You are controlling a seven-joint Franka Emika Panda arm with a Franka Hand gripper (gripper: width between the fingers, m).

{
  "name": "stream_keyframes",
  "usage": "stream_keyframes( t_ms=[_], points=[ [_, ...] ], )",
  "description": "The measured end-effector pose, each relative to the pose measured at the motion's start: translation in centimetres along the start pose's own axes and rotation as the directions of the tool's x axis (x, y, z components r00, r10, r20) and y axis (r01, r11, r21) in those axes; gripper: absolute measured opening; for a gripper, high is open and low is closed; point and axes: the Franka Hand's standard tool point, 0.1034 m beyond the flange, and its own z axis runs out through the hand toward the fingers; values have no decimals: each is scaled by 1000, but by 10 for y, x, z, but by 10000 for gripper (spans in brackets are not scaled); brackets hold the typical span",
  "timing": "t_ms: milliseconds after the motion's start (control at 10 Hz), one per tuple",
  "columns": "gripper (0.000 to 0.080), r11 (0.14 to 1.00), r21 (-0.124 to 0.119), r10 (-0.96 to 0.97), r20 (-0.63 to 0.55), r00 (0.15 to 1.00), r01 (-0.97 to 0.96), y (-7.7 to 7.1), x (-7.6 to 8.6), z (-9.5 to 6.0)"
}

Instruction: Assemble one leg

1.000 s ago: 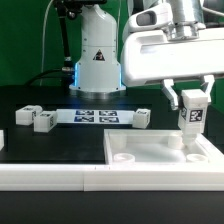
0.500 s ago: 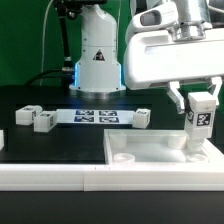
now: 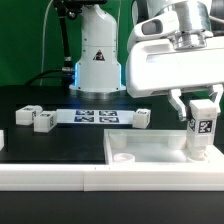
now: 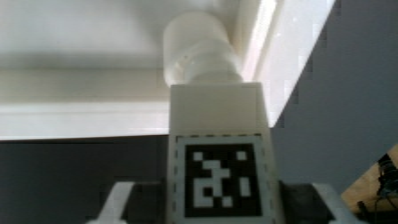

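Exterior view: the arm comes down at the exterior view's right. Its hand (image 3: 200, 110) points down at a slant and is clamped on the leg (image 3: 204, 130). The leg is upright, tag facing the camera, its lower end at the tabletop (image 3: 140, 152) corner on that side; contact cannot be told. Three spare legs lie loose on the counter (image 3: 60, 140): first spare (image 3: 24, 114) and second spare (image 3: 43, 121) close together, third spare (image 3: 142, 118) just off the marker board (image 3: 97, 116). That makes four legs, one tabletop.

Wrist view: grey fingers (image 4: 121, 205) flank the leg (image 4: 217, 140), and the white tabletop rim (image 4: 71, 100) lies beyond.
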Motion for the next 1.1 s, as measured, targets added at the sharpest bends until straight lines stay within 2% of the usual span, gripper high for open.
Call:
stream_keyframes(
  t_ms=[200,400,1100],
  points=[
    [290,1000,-3,-1,-37,999,1,1,1,2],
    [290,1000,-6,-2,-32,999,2,3,-10,10],
    [290,1000,-13,-13,-32,999,13,0,-10,11]
  ],
)
